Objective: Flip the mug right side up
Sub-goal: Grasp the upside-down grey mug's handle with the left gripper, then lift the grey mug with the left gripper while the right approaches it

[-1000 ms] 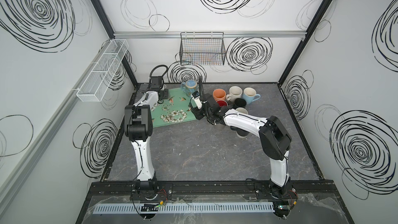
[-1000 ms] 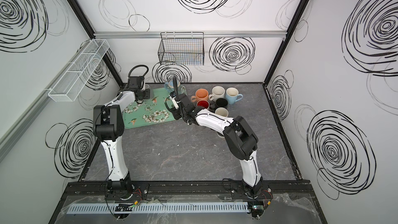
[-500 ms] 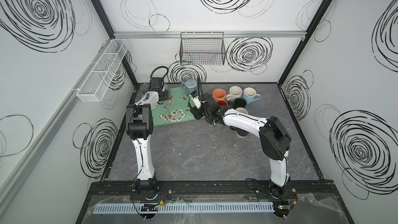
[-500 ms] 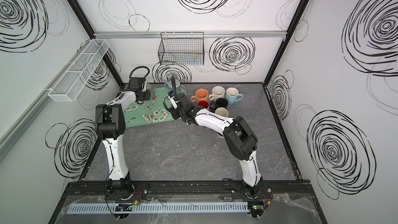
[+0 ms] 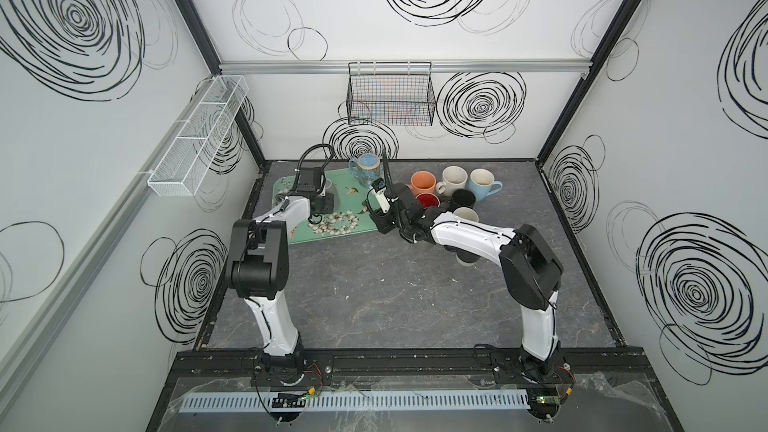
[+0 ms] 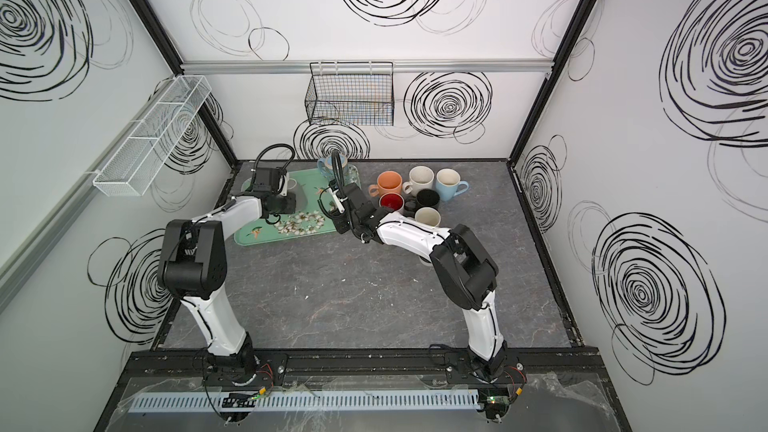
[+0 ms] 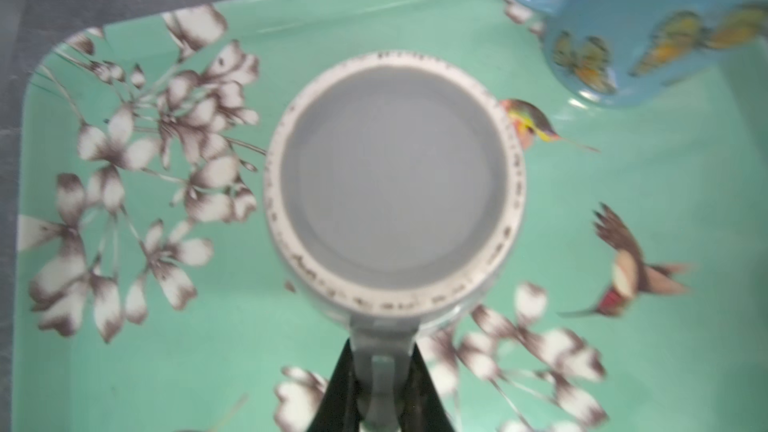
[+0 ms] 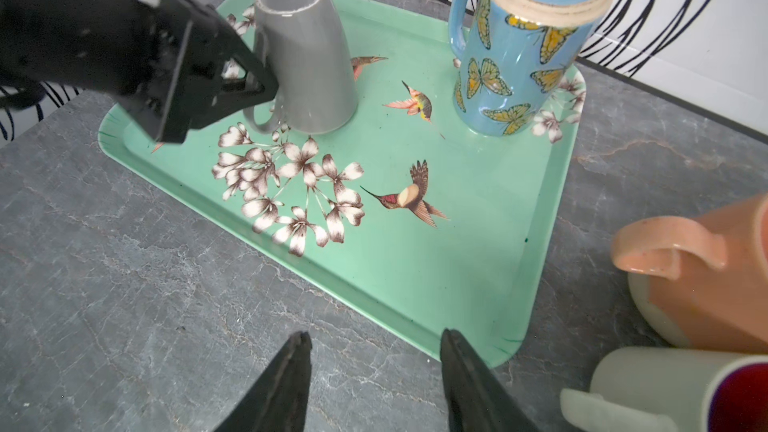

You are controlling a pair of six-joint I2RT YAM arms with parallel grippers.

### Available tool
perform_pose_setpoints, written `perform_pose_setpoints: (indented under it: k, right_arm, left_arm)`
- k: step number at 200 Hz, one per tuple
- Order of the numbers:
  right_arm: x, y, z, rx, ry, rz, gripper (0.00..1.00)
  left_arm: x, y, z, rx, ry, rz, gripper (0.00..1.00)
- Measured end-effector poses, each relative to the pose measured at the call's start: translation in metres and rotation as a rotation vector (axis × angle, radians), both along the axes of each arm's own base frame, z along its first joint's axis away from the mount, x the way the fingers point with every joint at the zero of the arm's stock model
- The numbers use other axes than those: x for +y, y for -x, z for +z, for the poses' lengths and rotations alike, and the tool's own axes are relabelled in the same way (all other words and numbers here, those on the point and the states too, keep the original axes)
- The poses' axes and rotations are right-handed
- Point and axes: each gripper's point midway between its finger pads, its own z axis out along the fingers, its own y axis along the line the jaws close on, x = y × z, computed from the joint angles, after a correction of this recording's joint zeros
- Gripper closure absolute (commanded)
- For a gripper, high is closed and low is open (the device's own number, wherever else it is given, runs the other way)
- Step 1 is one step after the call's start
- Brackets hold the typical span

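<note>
1. The grey mug stands mouth-down on the green tray, base up and long axis vertical. It is apart from the butterfly mug.
2. Its handle points back toward my left arm, and the left gripper is pinched onto that handle.
3. My right gripper hangs spread and empty by the tray's edge, well apart from the mug.
4. My read: the left arm is nearer and has the grip, so the flip calls for a lift and a wrist roll.

Left tool pinches the upside-down grey mug by its handle on the green tray — butterfly mug inverted nearby.
</note>
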Motion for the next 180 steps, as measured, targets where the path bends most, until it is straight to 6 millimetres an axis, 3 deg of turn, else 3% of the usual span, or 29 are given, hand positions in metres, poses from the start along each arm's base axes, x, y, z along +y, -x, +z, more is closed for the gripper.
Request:
perform_pose_setpoints:
  k: [28, 70, 95, 110, 136, 180]
  right_arm:
    - [-0.006, 0.001, 0.005, 0.035, -0.055, -0.029, 0.46]
    - [-0.03, -0.002, 0.031, 0.115, -0.231, -0.102, 0.48]
    - [-0.05, -0.008, 0.042, 0.176, -0.349, -0.131, 0.5]
    - [-0.06, -0.011, 0.047, 0.199, -0.399, -0.134, 0.5]
    - [-0.063, -0.001, 0.067, 0.197, -0.454, -0.079, 0.49]
    - [-0.056, 0.033, 0.168, 0.025, -0.613, 0.129, 0.47]
  left_arm:
    - [-0.034, 0.017, 0.018, -0.055, 0.092, -0.048, 1.0]
    - [-0.046, 0.032, 0.035, -0.137, 0.26, -0.03, 1.0]
    - [-0.056, 0.042, 0.06, -0.208, 0.39, -0.049, 1.0]
    - [-0.064, 0.045, 0.089, -0.273, 0.453, -0.079, 1.0]
    - [-0.074, 0.052, 0.157, -0.439, 0.54, -0.152, 1.0]
    - [-0.08, 0.08, 0.267, -0.734, 0.677, -0.247, 1.0]
